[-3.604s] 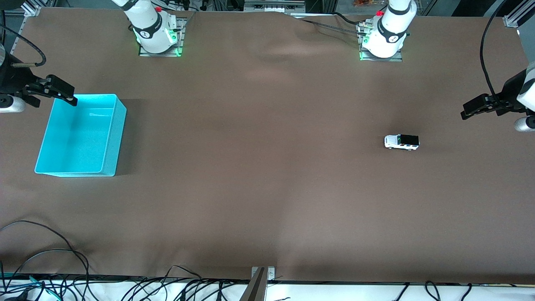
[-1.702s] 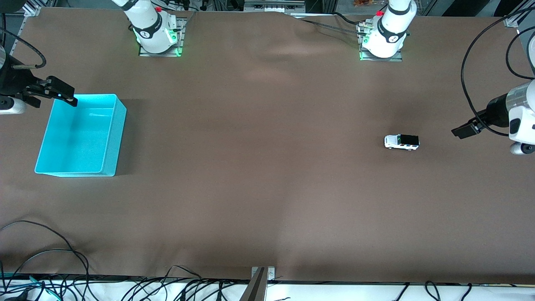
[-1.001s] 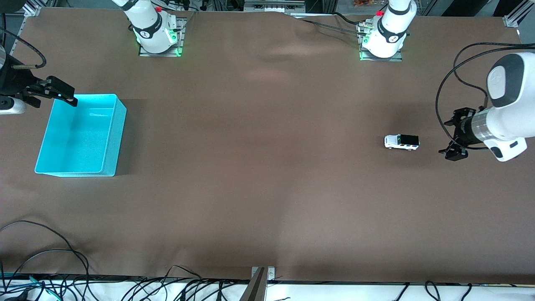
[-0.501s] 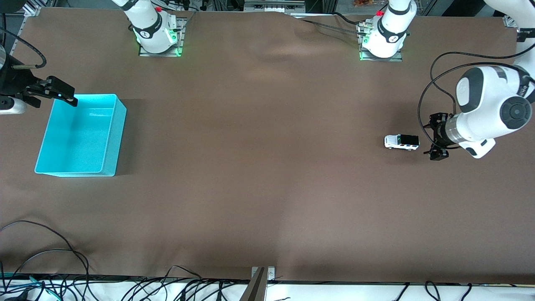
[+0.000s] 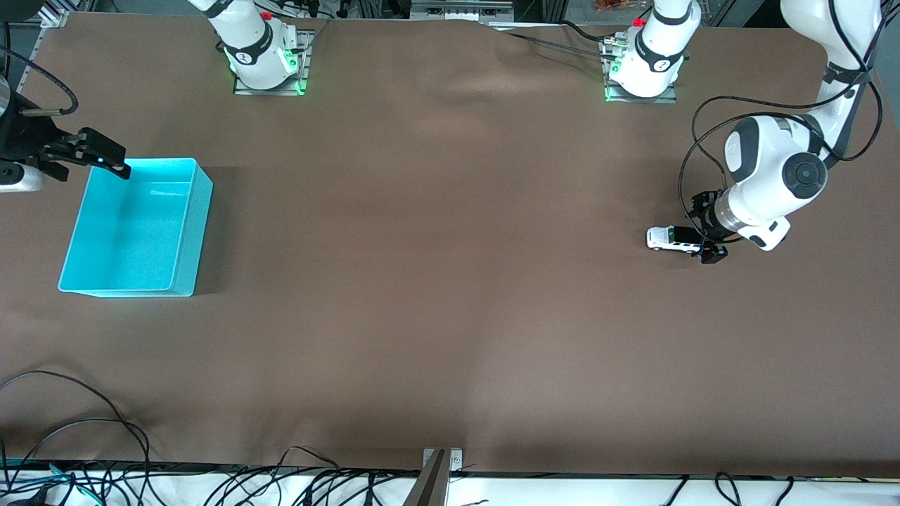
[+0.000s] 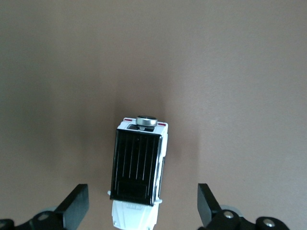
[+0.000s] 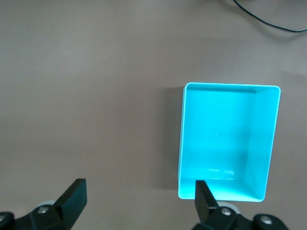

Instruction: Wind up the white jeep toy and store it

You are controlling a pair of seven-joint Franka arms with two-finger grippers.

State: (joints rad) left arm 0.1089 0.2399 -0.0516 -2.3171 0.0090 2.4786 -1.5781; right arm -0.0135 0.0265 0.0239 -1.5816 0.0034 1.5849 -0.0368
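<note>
The white jeep toy (image 5: 666, 239) stands on its wheels on the brown table, toward the left arm's end. Its roof is black and a spare wheel sits on its tail. My left gripper (image 5: 706, 232) is down at the jeep and open. In the left wrist view one finger stands on each side of the jeep (image 6: 139, 175), and neither touches it; my left gripper (image 6: 142, 207) holds nothing. My right gripper (image 5: 88, 161) waits open and empty over the corner of the cyan bin (image 5: 201, 218). The right wrist view shows that gripper (image 7: 139, 201) beside the bin (image 7: 181, 143).
The cyan bin has nothing in it. Both arm bases (image 5: 264, 60) stand along the table edge farthest from the front camera. Loose black cables (image 5: 77, 422) lie along the edge nearest it. A black cable loop (image 5: 703, 133) hangs off the left arm.
The left arm has swung in from its end of the table and come down to the jeep, its open fingers now on either side of the toy. The right arm and the jeep have not moved.
</note>
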